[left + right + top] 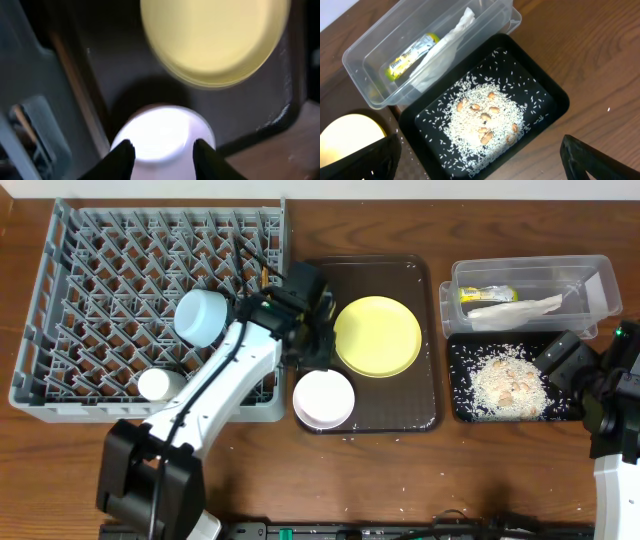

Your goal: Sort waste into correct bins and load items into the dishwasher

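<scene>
The grey dishwasher rack [100, 395] holds a light blue bowl [203, 315] and a small white cup [160, 384]. A thin wooden chopstick [20, 120] shows at its edge. The yellow plate [377, 335] [215, 40] and pale pink bowl [323, 399] [162, 130] rest on the brown tray [420, 415]. My left gripper [312, 352] [164, 152] hovers open over the tray, above the pink bowl, gripping nothing. The clear tub [585, 275] [360, 60] contains the wrapper [412, 55] and napkin [445, 47]. Rice and scraps [482, 117] fill the black tray [555, 105]. My right gripper [562, 362] [480, 165] is wide open above it.
Loose rice grains lie scattered on the wooden table near the front edge [440, 515] and on the brown tray. The rack's right wall [283, 240] stands close to the left arm. Bare table shows right of the black tray [600, 60].
</scene>
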Robot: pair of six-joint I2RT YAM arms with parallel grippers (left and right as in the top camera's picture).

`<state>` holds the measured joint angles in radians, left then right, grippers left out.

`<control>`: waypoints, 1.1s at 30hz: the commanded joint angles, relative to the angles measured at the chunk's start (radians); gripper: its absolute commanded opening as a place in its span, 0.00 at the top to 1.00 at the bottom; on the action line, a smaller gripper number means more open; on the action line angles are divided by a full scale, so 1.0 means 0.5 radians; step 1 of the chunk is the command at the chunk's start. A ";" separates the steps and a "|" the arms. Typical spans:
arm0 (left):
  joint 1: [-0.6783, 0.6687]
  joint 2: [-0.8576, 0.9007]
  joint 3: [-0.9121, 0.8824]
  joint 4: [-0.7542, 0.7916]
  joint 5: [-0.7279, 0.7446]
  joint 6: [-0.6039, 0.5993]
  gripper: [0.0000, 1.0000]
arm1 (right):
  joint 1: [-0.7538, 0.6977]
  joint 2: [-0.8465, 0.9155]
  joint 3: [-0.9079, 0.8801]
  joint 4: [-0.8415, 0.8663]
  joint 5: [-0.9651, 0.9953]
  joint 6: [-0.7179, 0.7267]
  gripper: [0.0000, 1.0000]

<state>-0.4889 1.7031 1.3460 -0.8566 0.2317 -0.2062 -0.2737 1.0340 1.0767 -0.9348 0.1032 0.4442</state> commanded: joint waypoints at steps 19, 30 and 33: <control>-0.338 0.051 -0.309 0.160 -0.488 -0.108 0.85 | -0.014 0.001 0.005 -0.002 0.018 0.023 0.01; -0.592 0.291 -0.311 0.286 -0.529 -0.288 0.93 | -0.014 0.001 0.005 -0.002 0.018 0.023 0.01; -0.592 0.311 -0.311 0.362 -0.520 -0.287 0.92 | -0.014 0.001 0.005 -0.002 0.018 0.023 0.01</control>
<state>-0.7872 1.8523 1.1923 -0.6975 -0.0086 -0.3176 -0.2741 1.0340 1.0767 -0.9344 0.1032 0.4442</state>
